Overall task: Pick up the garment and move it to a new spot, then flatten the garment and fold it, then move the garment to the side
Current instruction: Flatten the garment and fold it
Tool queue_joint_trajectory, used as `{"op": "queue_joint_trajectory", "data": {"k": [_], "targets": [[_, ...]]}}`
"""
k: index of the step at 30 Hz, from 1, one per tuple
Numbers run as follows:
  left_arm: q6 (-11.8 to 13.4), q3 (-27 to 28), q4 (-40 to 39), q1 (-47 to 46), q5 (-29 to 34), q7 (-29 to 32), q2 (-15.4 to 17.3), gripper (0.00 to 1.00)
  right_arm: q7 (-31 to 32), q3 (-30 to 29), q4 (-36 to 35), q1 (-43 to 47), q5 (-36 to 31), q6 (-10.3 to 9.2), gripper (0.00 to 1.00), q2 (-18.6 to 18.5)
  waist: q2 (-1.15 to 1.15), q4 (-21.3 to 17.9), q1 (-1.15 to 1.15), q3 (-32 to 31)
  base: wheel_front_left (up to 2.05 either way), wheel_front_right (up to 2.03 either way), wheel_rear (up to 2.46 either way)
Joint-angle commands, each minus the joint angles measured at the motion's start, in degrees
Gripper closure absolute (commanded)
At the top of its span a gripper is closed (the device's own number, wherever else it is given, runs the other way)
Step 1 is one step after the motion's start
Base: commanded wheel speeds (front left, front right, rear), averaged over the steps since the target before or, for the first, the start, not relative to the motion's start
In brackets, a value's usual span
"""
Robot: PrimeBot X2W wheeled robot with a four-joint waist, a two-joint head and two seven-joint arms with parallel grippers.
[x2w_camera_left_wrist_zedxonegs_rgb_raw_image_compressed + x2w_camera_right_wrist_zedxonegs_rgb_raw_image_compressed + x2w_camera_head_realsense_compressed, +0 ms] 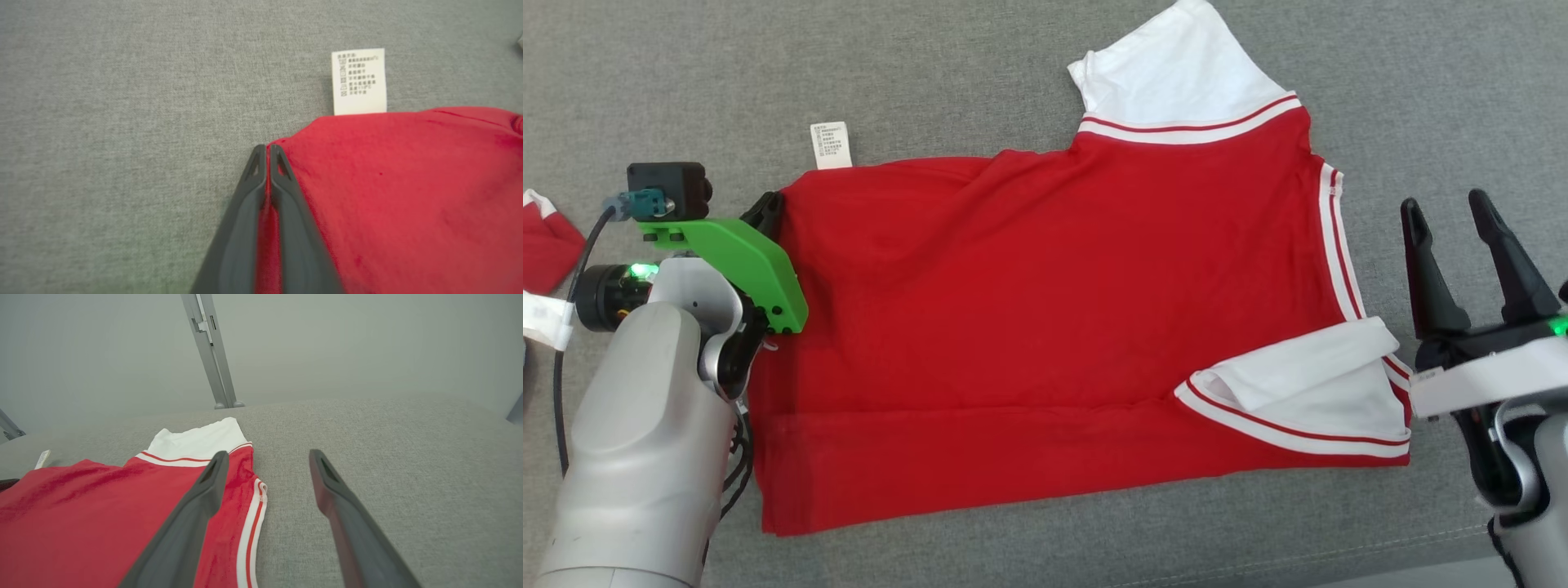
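Red shirt (1045,327) lies spread flat across grey fabric surface (931,65), a crease running along its near edge. One white sleeve (1307,392) is turned in over the red at near right; the other sleeve (1176,73) sticks out at the far side. Left gripper (265,149) is pinched tight on the shirt's far-left corner, red cloth showing between its fingers, near the white care label (358,81). Right gripper (1445,204) is spread wide, holding nothing, just beside the striped right edge. Another red item (547,245) pokes in at far left.

garment (1045,327) — spread flat | left gripper (766,211) at corner | right gripper (1445,202) – agape
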Motion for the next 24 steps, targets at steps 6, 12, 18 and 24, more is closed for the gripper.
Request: {"op": "queue_joint_trajectory", "data": {"k": [6, 12, 18, 24], "targets": [[-0.5, -2.7, 3.1, -3.8, -0.4, -1.8, -2.4, 1.0, 1.3, 3.2, 8.6, -10.8, 3.3, -0.08, 0.0, -5.3, 0.0, 3.8, 0.0, 2.3, 0.0, 0.0, 0.0], [-0.6, -5.7, 4.8, -7.4, -0.6, -4.2, -5.3, 1.0, 3.4, 8.2, 17.8, -22.6, 8.1, -0.08, 0.0, -8.6, 0.0, 7.9, 0.0, 5.6, 0.0, 0.0, 0.0], [-0.7, -9.5, 5.8, -10.0, -1.5, -6.2, -7.6, 1.0, 6.7, 15.2, 28.7, -35.1, 11.5, -0.08, 0.0, -10.7, 0.0, 11.5, 0.0, 7.9, 0.0, 0.0, 0.0], [-0.7, -13.0, 6.5, -11.3, -3.5, -8.1, -8.4, 1.0, 11.8, 21.4, 38.0, -45.1, 13.9, -0.08, 0.0, -12.2, 0.0, 13.3, 0.0, 8.8, 0.0, 0.0, 0.0]]}}
